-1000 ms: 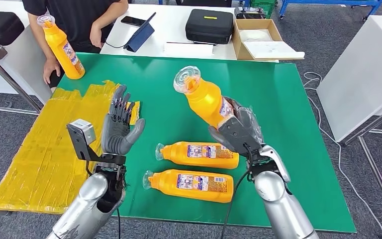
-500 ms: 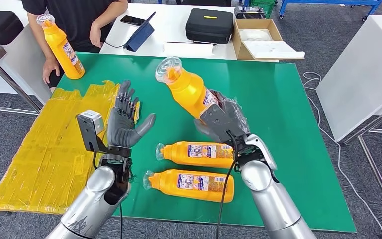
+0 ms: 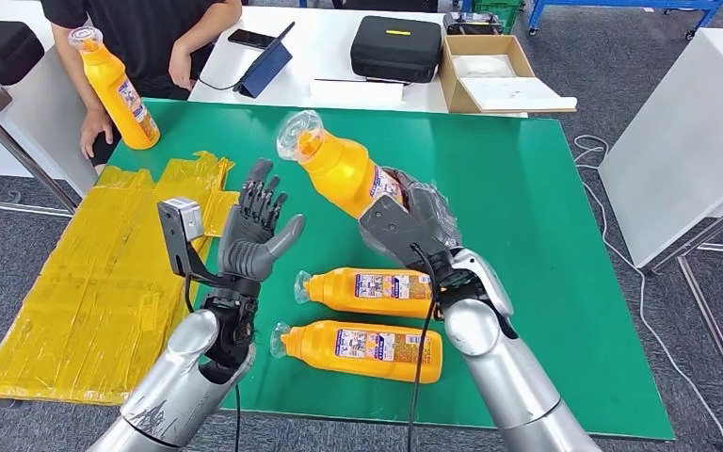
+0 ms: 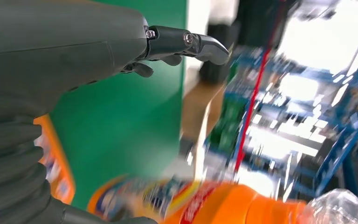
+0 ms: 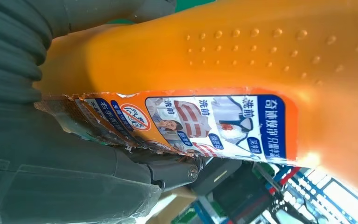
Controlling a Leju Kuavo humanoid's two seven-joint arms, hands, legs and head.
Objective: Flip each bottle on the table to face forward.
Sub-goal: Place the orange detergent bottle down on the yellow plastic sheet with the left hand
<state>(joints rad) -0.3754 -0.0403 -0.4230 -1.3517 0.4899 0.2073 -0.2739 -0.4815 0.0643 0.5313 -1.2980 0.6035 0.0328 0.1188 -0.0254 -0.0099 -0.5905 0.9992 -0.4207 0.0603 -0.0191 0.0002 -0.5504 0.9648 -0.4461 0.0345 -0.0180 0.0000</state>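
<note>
Right hand (image 3: 405, 231), at the centre of the head view, grips an orange bottle (image 3: 339, 168) around its lower body and holds it clear of the green tabletop (image 3: 527, 188). The held bottle is tilted, its clear cap pointing toward the upper left of the frame. In the right wrist view the bottle's printed label (image 5: 214, 123) faces the camera, with the hand's fingers wrapped beneath it.

Left hand (image 3: 252, 235), left of centre in the head view, is raised with palm toward the held bottle, fingers spread and upright, holding nothing. It stands near the bottle but apart from it. The left wrist view shows the fingers (image 4: 186, 42) extended over the green surface; the rest is blurred.

Two further orange bottles lie on their sides on the tabletop in the lower centre: the farther bottle (image 3: 377, 292) and the nearer bottle (image 3: 362, 350), roughly parallel, caps to the left, labels upward.

A fourth orange bottle (image 3: 118, 89) stands upright at the upper left corner of the tabletop, beside a person (image 3: 141, 28). Yellow sheeting (image 3: 85, 282) covers the left area.
</note>
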